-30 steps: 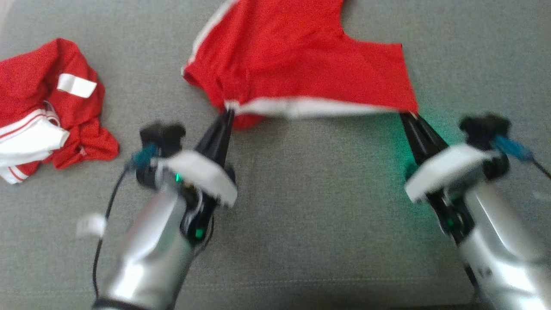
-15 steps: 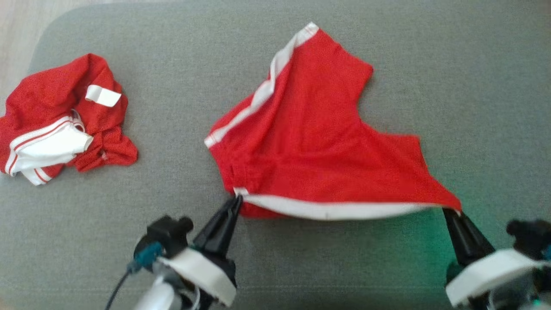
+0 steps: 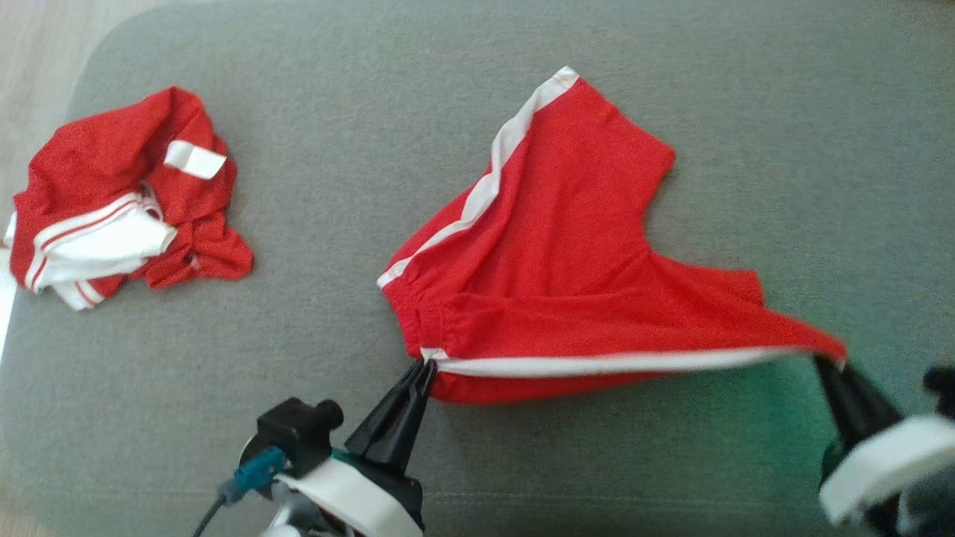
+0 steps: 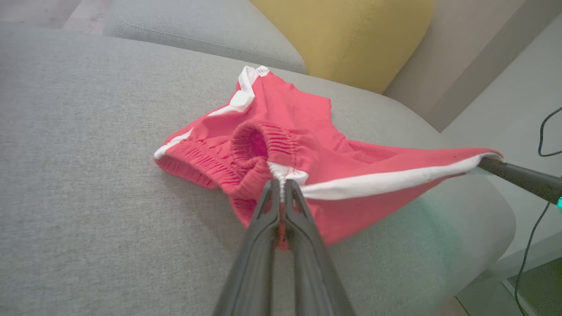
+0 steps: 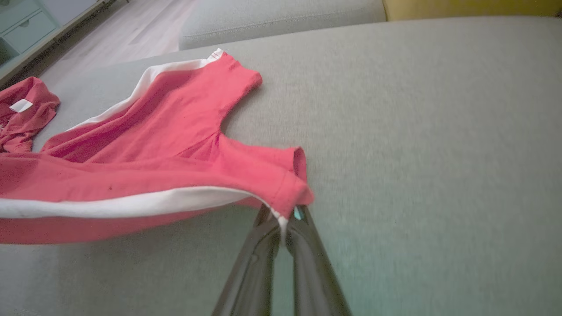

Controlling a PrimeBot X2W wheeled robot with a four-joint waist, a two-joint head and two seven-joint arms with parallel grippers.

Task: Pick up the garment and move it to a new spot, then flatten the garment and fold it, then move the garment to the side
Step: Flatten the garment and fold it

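The garment (image 3: 567, 253) is a pair of red shorts with white side stripes, spread on a grey sofa cushion (image 3: 477, 89). My left gripper (image 3: 425, 367) is shut on its waistband corner (image 4: 282, 172), where a white stripe ends. My right gripper (image 3: 827, 364) is shut on the hem of the near leg (image 5: 290, 195). The white-striped edge is stretched taut between the two grippers and lifted a little off the cushion. The far leg (image 3: 574, 119) lies flat on the cushion, pointing away from me.
A second red and white garment (image 3: 123, 201) lies crumpled at the cushion's left edge. A yellow pillow (image 4: 347, 35) stands behind the cushion, with another grey cushion (image 4: 197, 30) beside it. The floor (image 3: 33, 67) shows past the far left corner.
The head view has tilted, so the scene sits lower in the picture. Both grippers have pulled the shorts toward me and the striped edge is stretched straighter.
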